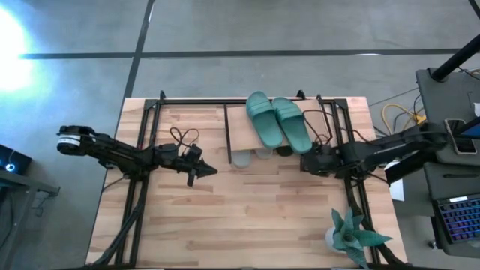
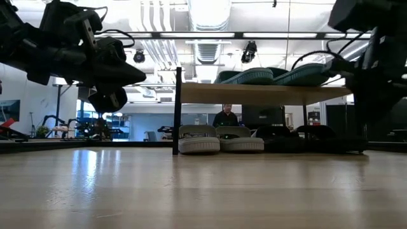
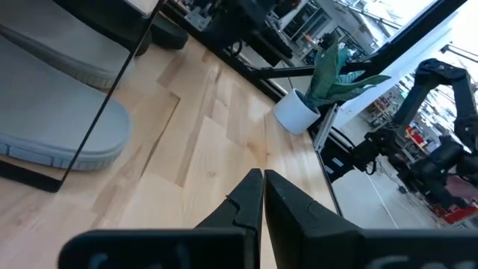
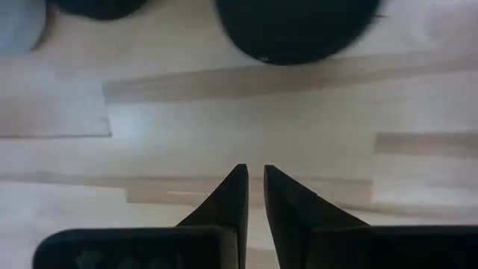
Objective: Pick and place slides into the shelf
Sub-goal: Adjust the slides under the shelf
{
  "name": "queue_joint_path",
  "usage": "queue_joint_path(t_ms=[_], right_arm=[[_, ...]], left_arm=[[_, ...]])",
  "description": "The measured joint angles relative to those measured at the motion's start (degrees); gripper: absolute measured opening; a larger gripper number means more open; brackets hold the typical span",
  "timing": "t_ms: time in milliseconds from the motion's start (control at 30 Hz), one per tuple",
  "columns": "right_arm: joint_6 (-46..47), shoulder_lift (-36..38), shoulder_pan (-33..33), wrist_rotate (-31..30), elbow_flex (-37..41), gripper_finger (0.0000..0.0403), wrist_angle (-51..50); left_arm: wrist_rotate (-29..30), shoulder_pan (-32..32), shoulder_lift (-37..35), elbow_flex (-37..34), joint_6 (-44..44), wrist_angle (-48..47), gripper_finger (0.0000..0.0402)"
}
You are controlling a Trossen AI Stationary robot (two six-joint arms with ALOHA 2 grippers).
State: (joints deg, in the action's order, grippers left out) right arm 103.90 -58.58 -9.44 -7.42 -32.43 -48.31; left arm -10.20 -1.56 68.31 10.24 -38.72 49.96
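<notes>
I see the shelf (image 1: 241, 129) standing at the far middle of the table (image 1: 225, 217), its light plank top carried on thin black wire legs. The whole near half of the table in front of it is bare wood, wide room for either arm, with only a potted plant (image 1: 351, 234) at the near right corner. The black frame rails (image 1: 139, 161) run along the left and right sides and hem the arms in there.

The teal slides (image 1: 279, 120) lie side by side on top of the plank toward its right end, toes angled to the near right; the right one reaches the plank's near edge. From the low view, the light grey slides (image 2: 220, 140) sit on the table under the plank at its left part, pale with ribbed soles and wide straps. The black slides (image 2: 292, 136) are beside them to the right, also under the plank, dark and hard to make out in shadow.

My left gripper (image 1: 201, 172) hovers over open table left of the shelf, near its near left leg, fingers pressed together and holding nothing. My right gripper (image 1: 307, 160) is at the shelf's near right corner, just in front of the black slides, fingers nearly together with a thin gap, empty.
</notes>
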Motion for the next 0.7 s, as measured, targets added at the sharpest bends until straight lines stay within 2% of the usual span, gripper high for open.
queue_joint_path(t_ms=[100,300,467,633,700], right_arm=[[-2.14,-4.42,-1.05,-1.94,-0.01,0.0038,1.04],[2.73,-12.4,-1.44,-6.79,0.01,0.0038,-3.26],[0.59,-15.73,-1.43,-9.4,0.01,0.0038,0.55],[-0.87,-18.52,-1.43,-17.67,0.01,0.0038,1.35],[-0.87,-19.36,-1.22,-18.84,-0.01,0.0038,1.44]], left_arm=[[0.0,0.0,0.0,-0.09,0.01,0.02,0.0],[-0.06,0.0,0.0,-0.25,0.02,0.0,0.0],[-0.07,0.0,0.0,-0.26,0.02,-0.02,0.0],[-0.07,0.0,0.0,-0.26,0.01,-0.73,0.0],[-0.09,0.0,0.0,-0.26,-0.03,-1.86,0.0]])
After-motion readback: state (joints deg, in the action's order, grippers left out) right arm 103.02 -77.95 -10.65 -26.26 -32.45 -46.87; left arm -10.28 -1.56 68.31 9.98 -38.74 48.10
